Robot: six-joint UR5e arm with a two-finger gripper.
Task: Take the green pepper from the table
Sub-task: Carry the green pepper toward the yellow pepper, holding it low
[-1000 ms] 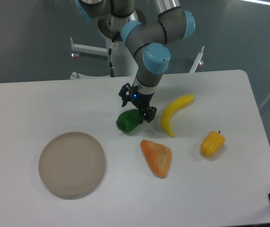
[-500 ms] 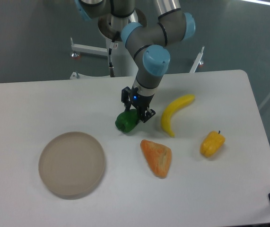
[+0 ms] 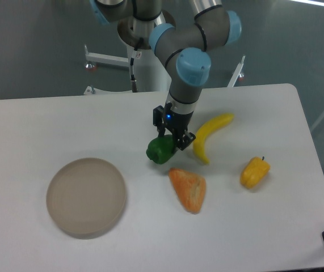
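The green pepper (image 3: 160, 151) is small, glossy and dark green, near the middle of the white table (image 3: 48, 124). My gripper (image 3: 173, 139) points down from above and is shut on the pepper's upper right side, with its black fingers (image 3: 182, 141) against it. The pepper sits just above the orange wedge. I cannot tell whether it still touches the tabletop.
An orange wedge-shaped piece (image 3: 188, 188) lies just below and right of the pepper. A yellow banana (image 3: 208, 136) lies close to the gripper's right. A small yellow-orange pepper (image 3: 255, 172) is further right. A round beige plate (image 3: 86, 196) is at the front left.
The fingers have closed in on the green pepper. Gripper and pepper have shifted together a little to the right and toward the front, nearer the orange wedge.
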